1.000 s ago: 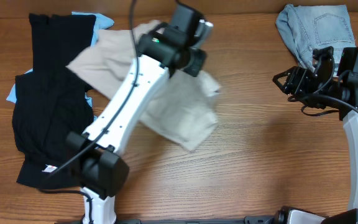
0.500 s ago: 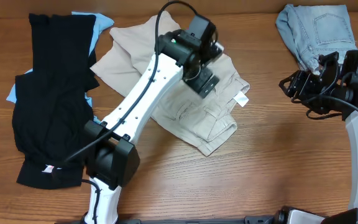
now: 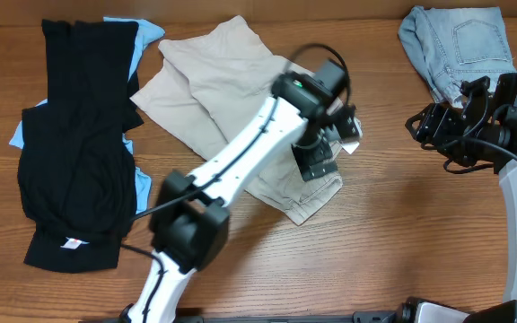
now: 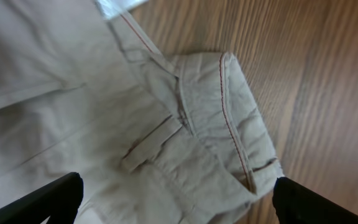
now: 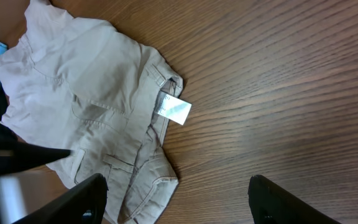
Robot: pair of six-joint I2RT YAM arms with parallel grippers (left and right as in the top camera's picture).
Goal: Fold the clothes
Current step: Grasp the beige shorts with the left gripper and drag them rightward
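Note:
A beige pair of trousers (image 3: 227, 90) lies spread on the wooden table, waistband and white label (image 3: 352, 142) toward the right. My left gripper (image 3: 319, 163) hovers open just over the waistband end, nothing between its fingers. In the left wrist view the beige waistband (image 4: 191, 118) with a belt loop fills the frame, and the gripper (image 4: 176, 200) stands wide open above it. My right gripper (image 3: 424, 126) is open at the right, over bare wood. Its wrist view shows the beige trousers (image 5: 92, 93) and the label (image 5: 174, 110), with the gripper (image 5: 176, 200) holding nothing.
A black garment (image 3: 74, 144) lies at the left over a light blue one (image 3: 148, 31). A crumpled denim piece (image 3: 456, 40) sits at the back right, close behind the right arm. Bare wood (image 3: 393, 233) stretches across the front and between the trousers and the right gripper.
My left gripper has opened and let go of the beige trousers, which now lie flat. The left arm has swung right and toward the front. The right gripper opened a little wider.

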